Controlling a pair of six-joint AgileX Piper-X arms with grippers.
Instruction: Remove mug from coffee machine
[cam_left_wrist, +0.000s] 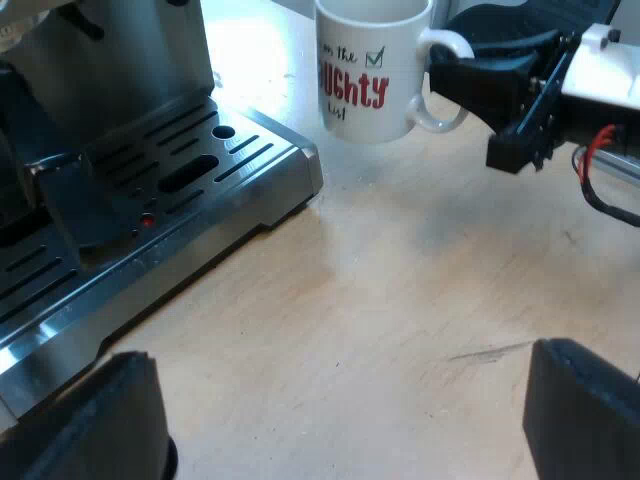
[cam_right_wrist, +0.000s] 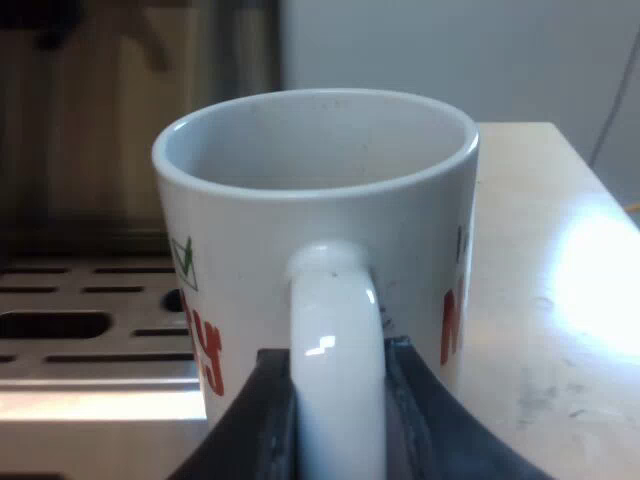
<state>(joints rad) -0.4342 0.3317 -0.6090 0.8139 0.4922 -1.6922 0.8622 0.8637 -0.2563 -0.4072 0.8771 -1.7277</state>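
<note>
A white mug (cam_left_wrist: 365, 75) with red lettering and a green tick stands upright over the wooden table (cam_left_wrist: 400, 300), just off the corner of the espresso machine's drip tray (cam_left_wrist: 250, 170). I cannot tell whether its base touches the table. My right gripper (cam_left_wrist: 447, 78) is at the mug's handle. Up close, the mug (cam_right_wrist: 320, 200) looks empty, and my right gripper (cam_right_wrist: 337, 410) is shut on its handle, one black finger (cam_right_wrist: 255, 420) on each side. My left gripper (cam_left_wrist: 340, 415) hangs open above bare wood, a good way from the mug, with nothing between its fingers.
The espresso machine (cam_left_wrist: 110, 60) rises behind its slotted steel drip tray, which has a small red dot near the middle. The same tray (cam_right_wrist: 90, 340) lies just beyond the mug. Bare wooden table stretches between the tray's edge and my left gripper.
</note>
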